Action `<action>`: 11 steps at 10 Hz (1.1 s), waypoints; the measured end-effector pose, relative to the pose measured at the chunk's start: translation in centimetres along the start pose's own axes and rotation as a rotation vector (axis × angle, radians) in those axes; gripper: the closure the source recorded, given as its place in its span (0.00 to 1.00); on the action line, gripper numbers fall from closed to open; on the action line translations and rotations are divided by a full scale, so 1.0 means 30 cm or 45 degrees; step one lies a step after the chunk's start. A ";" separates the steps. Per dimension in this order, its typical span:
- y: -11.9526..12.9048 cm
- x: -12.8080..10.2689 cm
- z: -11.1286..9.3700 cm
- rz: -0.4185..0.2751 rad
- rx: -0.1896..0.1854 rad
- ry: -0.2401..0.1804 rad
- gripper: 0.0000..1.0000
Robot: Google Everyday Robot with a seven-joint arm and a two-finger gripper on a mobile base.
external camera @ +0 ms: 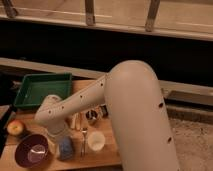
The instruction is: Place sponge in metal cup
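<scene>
Cream-white arm point(135, 115), bulky rounded shell, small dark holes along forearm; gripper point(61, 141) at narrow end, low.

hand point(63, 141) between bowl point(31, 150) and white cup point(96, 141)
</scene>
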 end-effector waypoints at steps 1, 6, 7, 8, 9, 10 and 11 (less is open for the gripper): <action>-0.003 -0.001 0.004 0.022 0.002 0.001 0.28; -0.087 -0.001 -0.009 0.136 0.040 -0.010 0.28; -0.102 -0.003 -0.001 0.155 0.036 -0.006 0.28; -0.106 -0.006 0.025 0.160 0.021 0.005 0.28; -0.098 -0.013 0.042 0.159 0.003 0.006 0.28; -0.090 -0.018 0.052 0.156 -0.014 0.005 0.28; -0.083 -0.022 0.058 0.153 -0.027 0.005 0.28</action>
